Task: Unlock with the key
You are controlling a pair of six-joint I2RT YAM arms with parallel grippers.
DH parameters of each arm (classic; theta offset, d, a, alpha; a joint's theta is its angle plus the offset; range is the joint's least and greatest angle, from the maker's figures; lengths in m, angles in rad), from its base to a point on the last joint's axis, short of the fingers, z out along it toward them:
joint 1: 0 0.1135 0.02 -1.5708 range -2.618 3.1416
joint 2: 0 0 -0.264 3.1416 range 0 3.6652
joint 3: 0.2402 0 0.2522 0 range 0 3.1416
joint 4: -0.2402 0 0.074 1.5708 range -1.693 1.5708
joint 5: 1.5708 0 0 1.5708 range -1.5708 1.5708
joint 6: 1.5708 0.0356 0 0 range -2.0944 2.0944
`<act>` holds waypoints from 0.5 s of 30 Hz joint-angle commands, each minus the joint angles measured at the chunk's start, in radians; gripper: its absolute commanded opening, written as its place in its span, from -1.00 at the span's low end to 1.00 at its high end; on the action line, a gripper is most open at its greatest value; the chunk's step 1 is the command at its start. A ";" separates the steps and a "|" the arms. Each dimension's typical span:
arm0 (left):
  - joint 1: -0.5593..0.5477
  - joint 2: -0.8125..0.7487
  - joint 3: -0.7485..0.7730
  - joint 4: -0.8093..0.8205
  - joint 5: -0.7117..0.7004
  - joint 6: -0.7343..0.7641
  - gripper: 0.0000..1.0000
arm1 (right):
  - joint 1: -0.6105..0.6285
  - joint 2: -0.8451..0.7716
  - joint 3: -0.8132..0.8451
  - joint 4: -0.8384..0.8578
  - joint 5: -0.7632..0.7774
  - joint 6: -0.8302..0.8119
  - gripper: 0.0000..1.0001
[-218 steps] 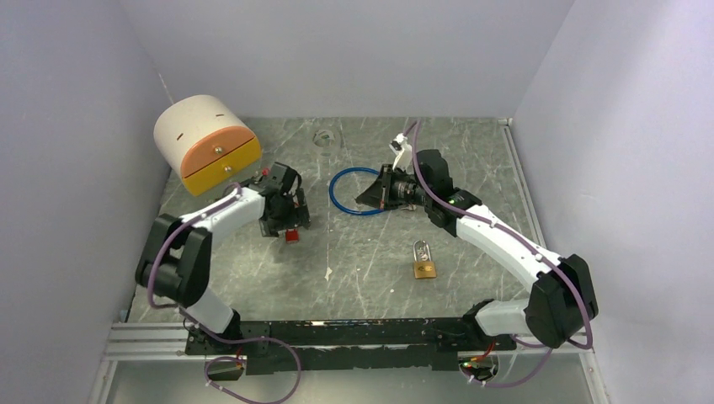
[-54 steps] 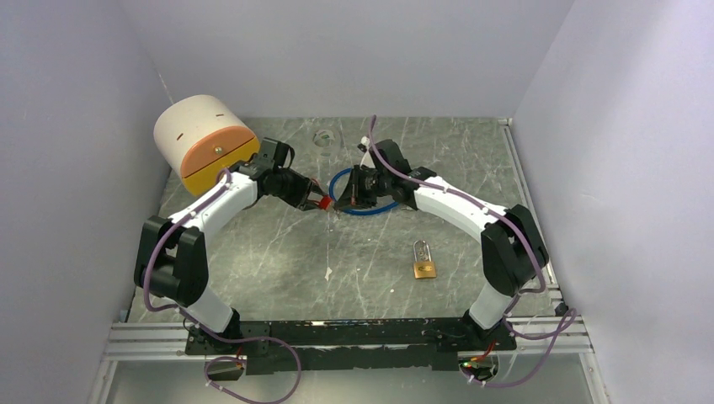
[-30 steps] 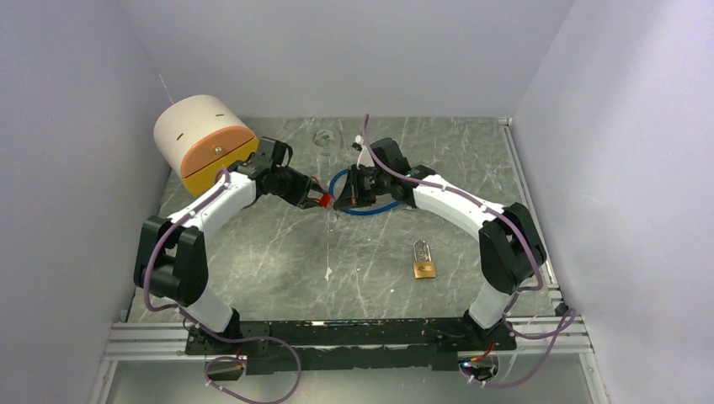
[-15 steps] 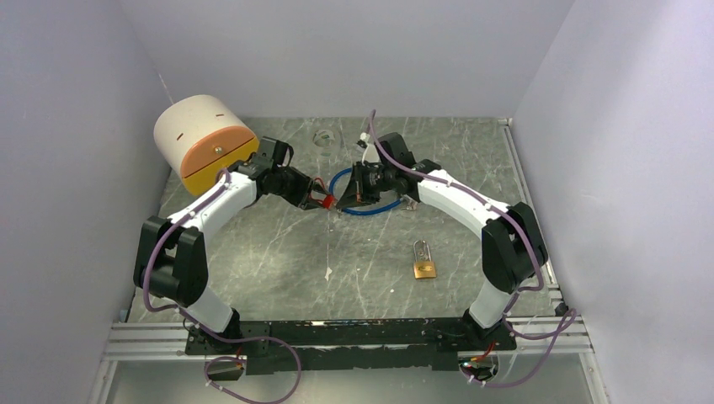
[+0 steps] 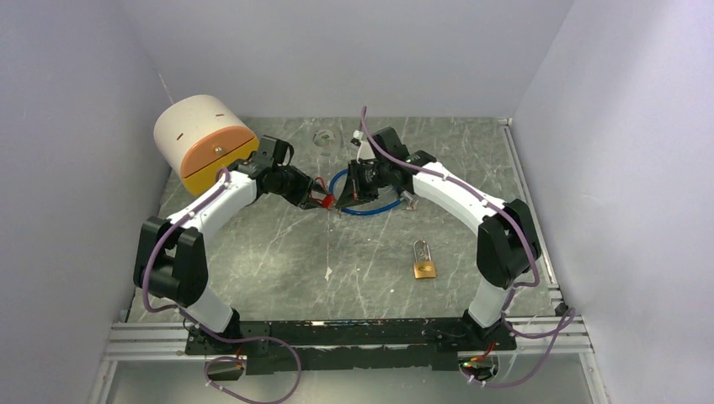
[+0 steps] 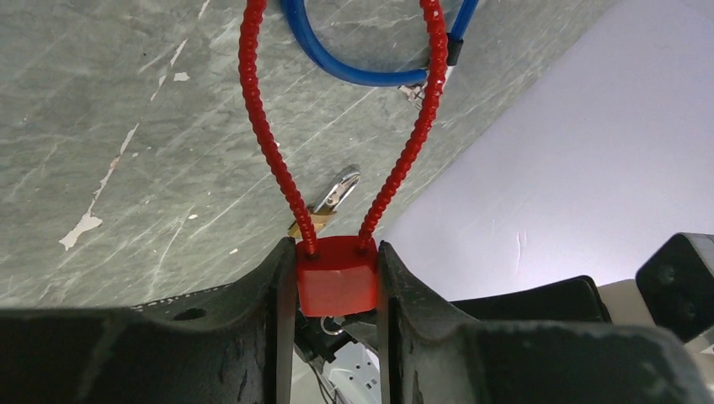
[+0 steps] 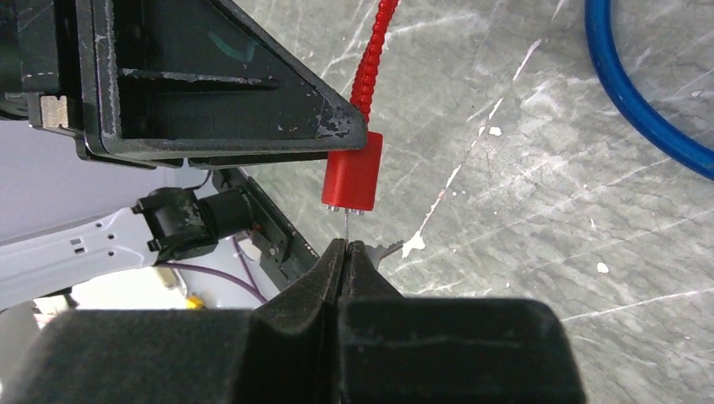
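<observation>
Left jaws clamp the red cable padlock (image 6: pixel 338 284) by its body, loop extending toward the blue cable (image 6: pixel 370 77). Right jaws, closed on the key (image 7: pixel 347 224), aim its blade leftward at the lock's base.

One red lock (image 6: pixel 337 282), one brass padlock (image 5: pixel 424 268), one key (image 7: pixel 380 249), one cable (image 6: pixel 370 77)

Lock body (image 6: pixel 337 286): matt red plastic. Its cable loop (image 6: pixel 271 151): ribbed red coating. Key blade (image 7: pixel 346 225): thin bright metal. Blue cable (image 6: pixel 354 74): glossy, smooth. Desk (image 5: pixel 278 252): grey marbled, scratched white. My left pincer's fingers (image 6: pixel 244 320): black matt plastic, scuffed. Padlock (image 5: pixel 424 269): brass body, shiny metal shackle.
</observation>
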 commanded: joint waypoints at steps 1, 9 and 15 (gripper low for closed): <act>-0.021 -0.028 0.065 -0.033 0.042 0.037 -0.95 | 0.017 0.025 0.081 -0.030 0.087 -0.065 -1.00; -0.015 -0.019 0.090 -0.072 0.013 0.074 -0.95 | 0.042 0.039 0.119 -0.093 0.139 -0.148 -1.00; -0.006 -0.016 0.091 -0.078 0.011 0.082 -0.95 | 0.047 0.028 0.108 -0.056 0.107 -0.141 -1.00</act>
